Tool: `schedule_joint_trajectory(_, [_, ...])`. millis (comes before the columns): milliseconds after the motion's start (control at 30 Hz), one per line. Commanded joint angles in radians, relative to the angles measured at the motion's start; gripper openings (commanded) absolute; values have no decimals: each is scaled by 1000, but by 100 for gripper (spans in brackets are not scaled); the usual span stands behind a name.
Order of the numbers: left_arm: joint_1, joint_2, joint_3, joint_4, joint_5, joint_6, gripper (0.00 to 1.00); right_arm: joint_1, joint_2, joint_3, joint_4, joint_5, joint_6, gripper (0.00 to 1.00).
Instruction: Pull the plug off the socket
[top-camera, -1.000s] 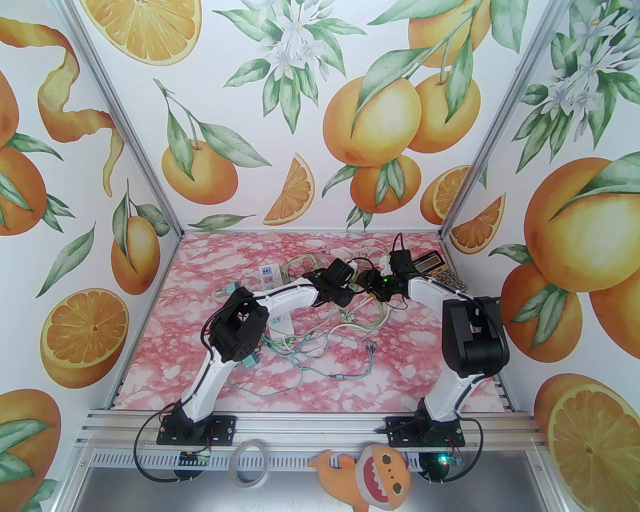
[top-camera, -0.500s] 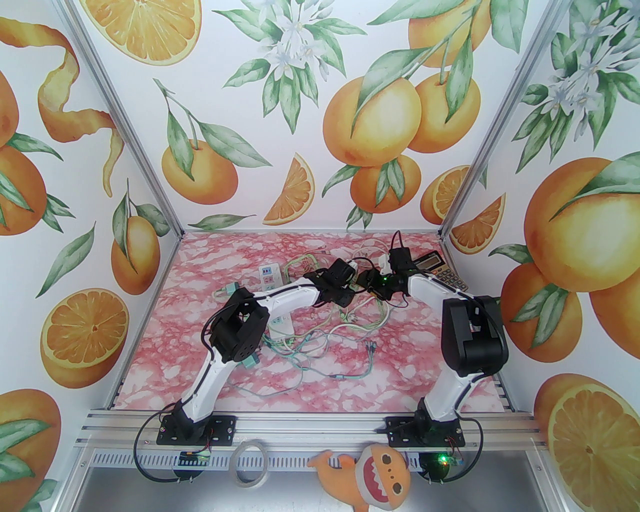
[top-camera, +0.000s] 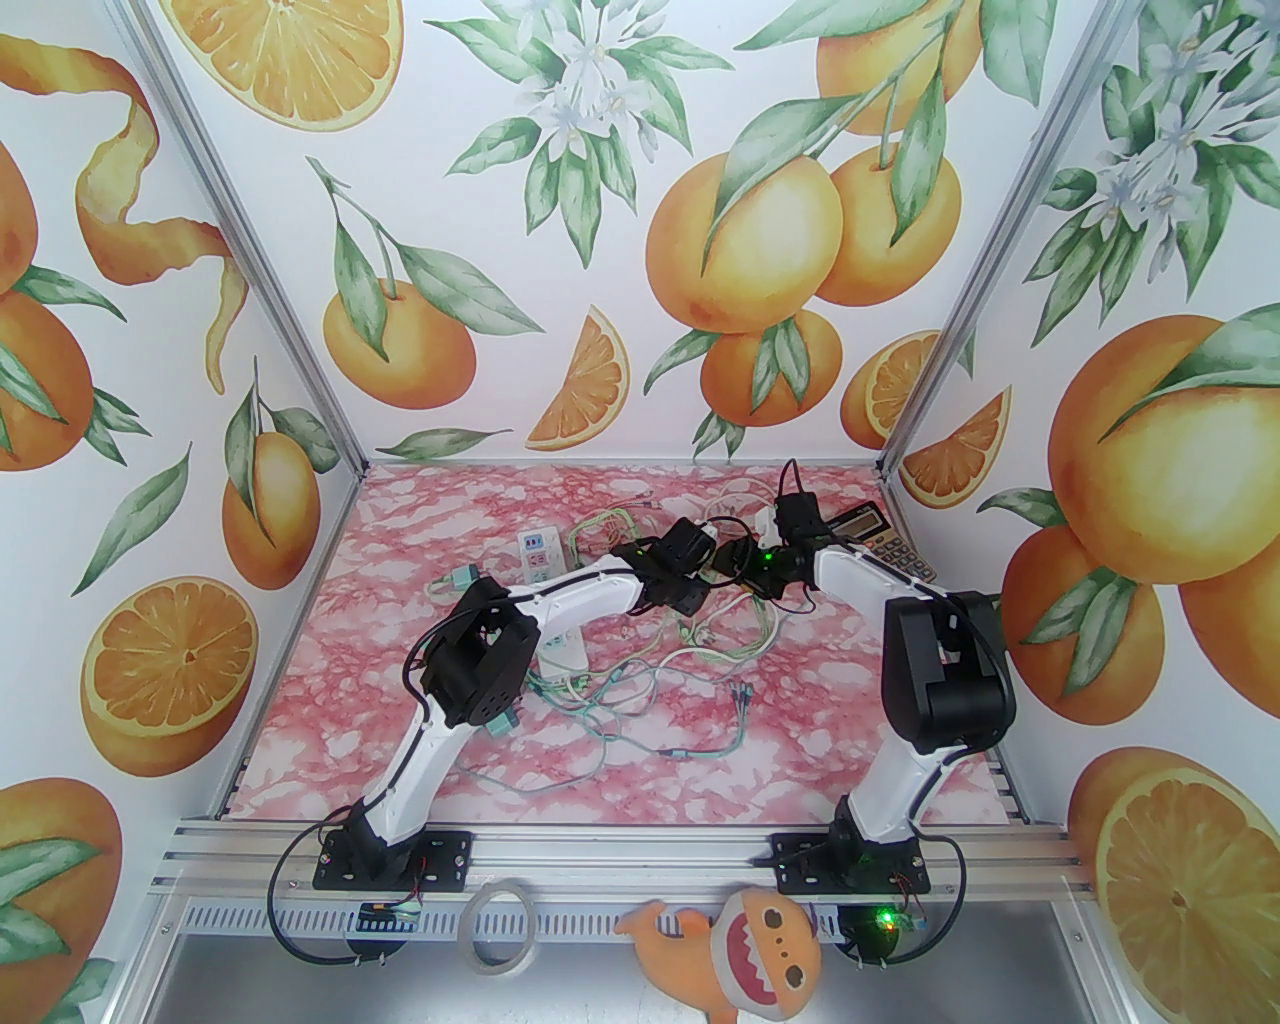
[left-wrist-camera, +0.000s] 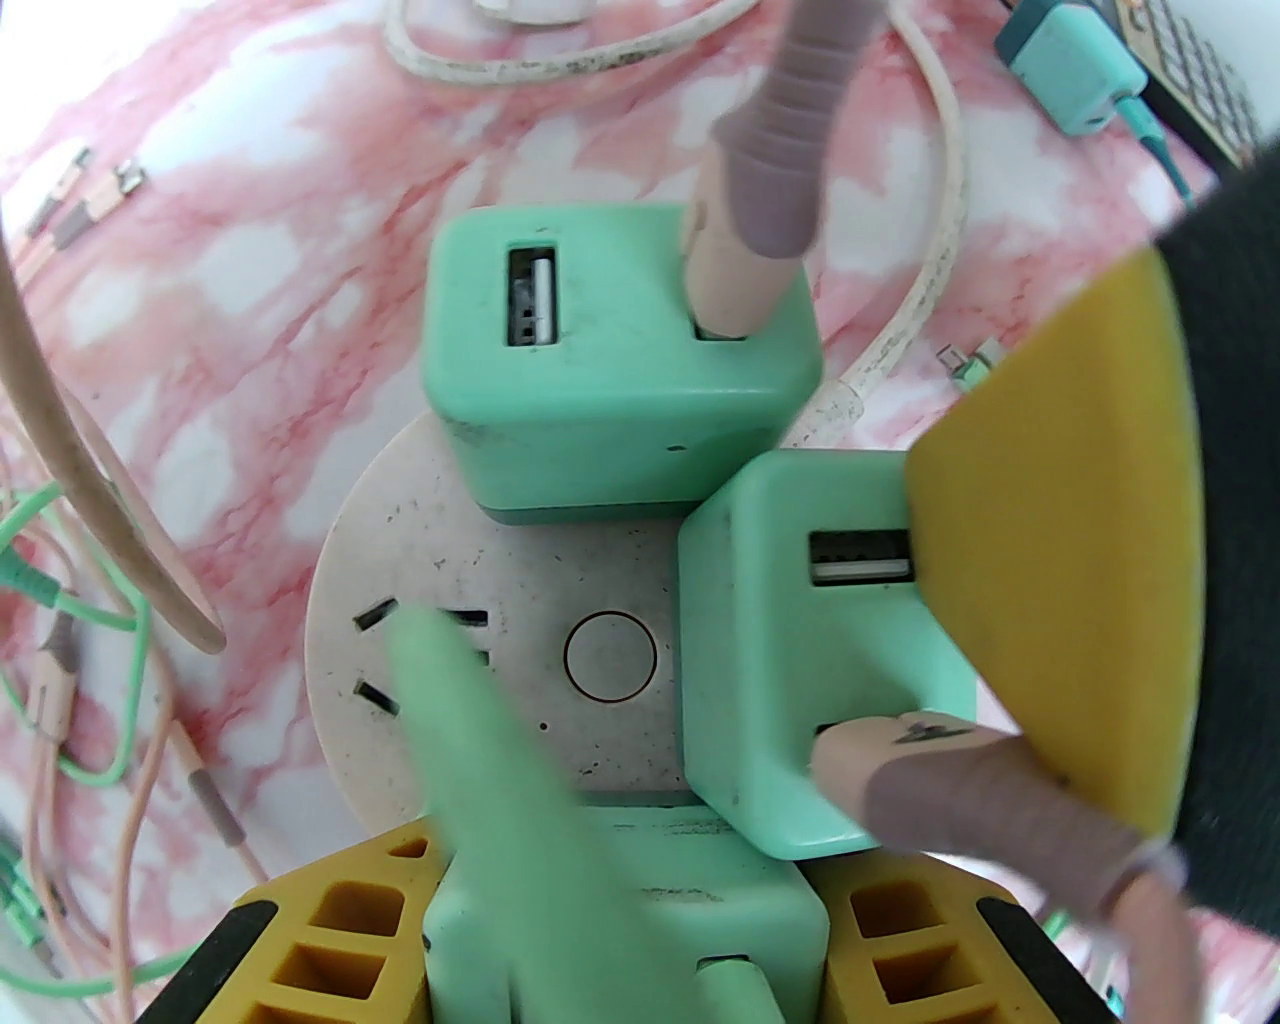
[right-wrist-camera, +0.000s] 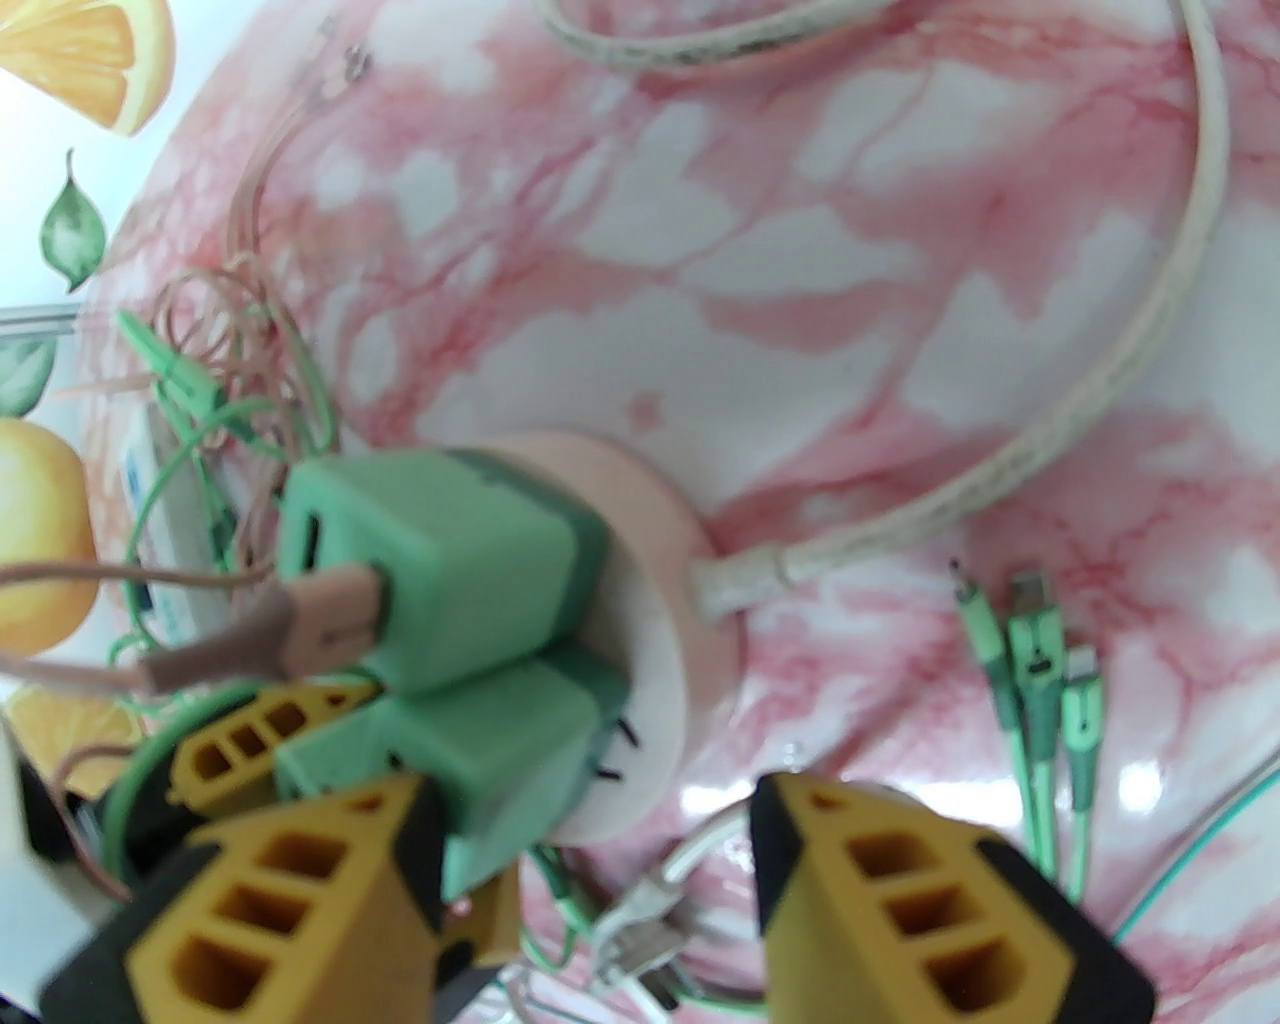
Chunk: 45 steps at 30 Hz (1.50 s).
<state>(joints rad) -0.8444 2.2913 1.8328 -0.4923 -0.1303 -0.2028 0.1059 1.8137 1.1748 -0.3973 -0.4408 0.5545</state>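
Mint cube plug (left-wrist-camera: 760, 920), rnd socket (left-wrist-camera: 560, 570)

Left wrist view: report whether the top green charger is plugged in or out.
In: the top green charger sits flush on the round socket, no prongs showing.

Pink-marbled counter (top-camera: 800, 720), calculator (top-camera: 885, 545) at its far right corner, white power strip (top-camera: 537, 553) far left, loose green cables (top-camera: 640, 700) mid-counter, tape roll (top-camera: 502, 925) beside orange plush toy (top-camera: 745, 955) on the near ledge.
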Motion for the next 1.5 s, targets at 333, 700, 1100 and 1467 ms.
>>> schedule_joint_trajectory(333, [71,-75,6,54,146,-95,36,21,73,-6,-131,111,-32,55])
schedule_joint_trajectory(700, [-3,-41,70,-26,-37,47,35,30,80,6,-142,123,-38,55])
schedule_joint_trajectory(1100, [68,-88,3,37,140,-97,33,38,82,7,-150,133,-45,55])
schedule_joint_trajectory(1467, [45,-71,41,0,93,-43,33,43,79,6,-152,136,-49,54])
